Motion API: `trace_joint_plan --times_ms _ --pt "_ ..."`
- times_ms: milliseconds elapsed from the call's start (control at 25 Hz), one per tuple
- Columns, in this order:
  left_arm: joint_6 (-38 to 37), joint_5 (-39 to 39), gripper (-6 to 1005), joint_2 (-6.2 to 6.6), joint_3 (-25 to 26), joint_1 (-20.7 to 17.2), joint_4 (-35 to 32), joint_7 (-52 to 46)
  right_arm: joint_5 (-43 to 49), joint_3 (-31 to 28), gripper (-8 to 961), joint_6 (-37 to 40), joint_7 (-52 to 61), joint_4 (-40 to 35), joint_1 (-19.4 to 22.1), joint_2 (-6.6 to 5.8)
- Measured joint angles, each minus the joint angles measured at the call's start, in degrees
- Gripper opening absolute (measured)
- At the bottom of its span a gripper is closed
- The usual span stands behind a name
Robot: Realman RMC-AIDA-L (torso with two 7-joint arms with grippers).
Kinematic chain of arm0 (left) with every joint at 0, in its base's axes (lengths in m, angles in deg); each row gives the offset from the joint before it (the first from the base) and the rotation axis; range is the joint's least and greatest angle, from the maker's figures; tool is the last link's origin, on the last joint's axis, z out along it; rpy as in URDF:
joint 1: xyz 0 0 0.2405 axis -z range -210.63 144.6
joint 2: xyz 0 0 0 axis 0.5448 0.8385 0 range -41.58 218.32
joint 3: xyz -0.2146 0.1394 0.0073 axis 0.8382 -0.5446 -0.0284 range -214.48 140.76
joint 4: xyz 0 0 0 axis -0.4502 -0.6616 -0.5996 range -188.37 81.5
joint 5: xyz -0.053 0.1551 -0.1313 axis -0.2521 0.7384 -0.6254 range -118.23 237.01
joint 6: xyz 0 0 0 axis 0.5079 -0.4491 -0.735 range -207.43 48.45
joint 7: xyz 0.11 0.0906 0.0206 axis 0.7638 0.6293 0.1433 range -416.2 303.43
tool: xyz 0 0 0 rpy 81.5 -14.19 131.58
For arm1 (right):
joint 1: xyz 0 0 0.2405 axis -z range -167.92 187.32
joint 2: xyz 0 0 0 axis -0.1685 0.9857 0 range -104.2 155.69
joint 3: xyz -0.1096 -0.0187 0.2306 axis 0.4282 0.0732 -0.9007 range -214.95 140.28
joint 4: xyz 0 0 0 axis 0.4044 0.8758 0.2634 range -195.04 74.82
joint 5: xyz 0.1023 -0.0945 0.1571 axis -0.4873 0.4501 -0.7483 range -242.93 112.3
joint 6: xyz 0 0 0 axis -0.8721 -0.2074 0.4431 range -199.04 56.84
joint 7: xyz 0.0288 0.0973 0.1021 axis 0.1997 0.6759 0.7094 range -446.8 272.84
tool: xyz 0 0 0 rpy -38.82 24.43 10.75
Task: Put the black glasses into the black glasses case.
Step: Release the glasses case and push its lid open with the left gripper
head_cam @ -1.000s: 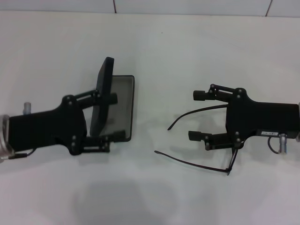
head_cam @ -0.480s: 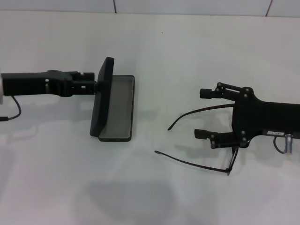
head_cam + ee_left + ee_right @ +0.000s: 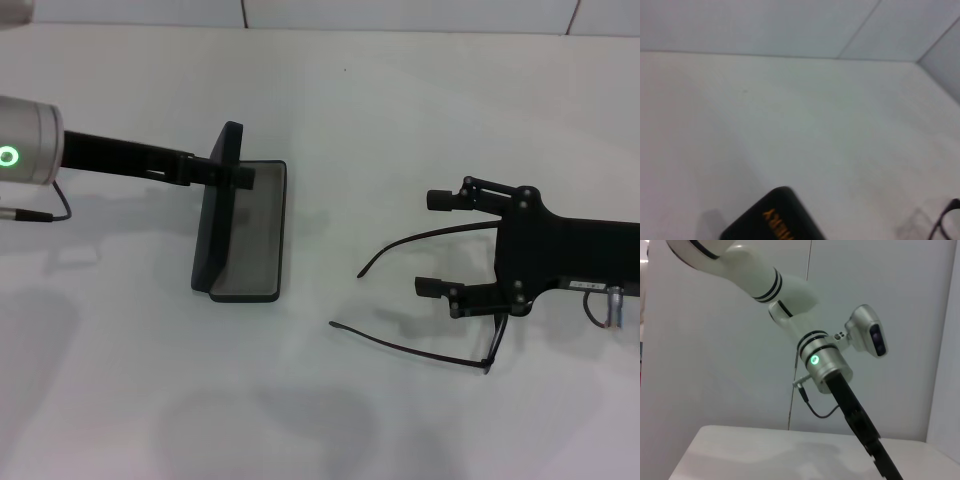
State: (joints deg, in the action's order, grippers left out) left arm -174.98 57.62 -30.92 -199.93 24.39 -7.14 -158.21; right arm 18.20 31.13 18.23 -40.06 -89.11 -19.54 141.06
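Glasses [image 3: 430, 300] | beneath right hand [image 3: 432, 243] (fingers apart) | case [image 3: 243, 228] open

Orange-gold lettering on glasses case [image 3: 775, 222] lid, seen upside down in left wrist view, cut off by frame edge; last letters look like "…ERY", full word unreadable. Small white label on right claw [image 3: 432, 243] body: print illegible.

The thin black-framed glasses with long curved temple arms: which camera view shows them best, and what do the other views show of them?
The head view: the thin black-framed glasses lie on the white table, both temple arms visible. The left wrist view catches only a sliver at its edge; the right wrist view shows none.
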Motion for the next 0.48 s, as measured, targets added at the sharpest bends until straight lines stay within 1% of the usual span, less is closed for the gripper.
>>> trace_joint_plan --times_ms 160,240,480 --pt "2.4 2.3 823 -0.22 0.0 0.9 -0.6 -0.9 0.0 0.0 885 -0.3 0.0 0.0 0.0 0.00" --pt "4.8 4.3 820 -0.42 -0.1 1.8 -1.3 -1.9 0.0 0.0 885 -0.7 0.0 0.0 0.0 0.00" --pt "9.9 8.1 812 -0.46 -0.1 2.9 -3.1 -3.7 0.1 0.0 885 -1.2 -0.9 0.3 0.0 0.05"
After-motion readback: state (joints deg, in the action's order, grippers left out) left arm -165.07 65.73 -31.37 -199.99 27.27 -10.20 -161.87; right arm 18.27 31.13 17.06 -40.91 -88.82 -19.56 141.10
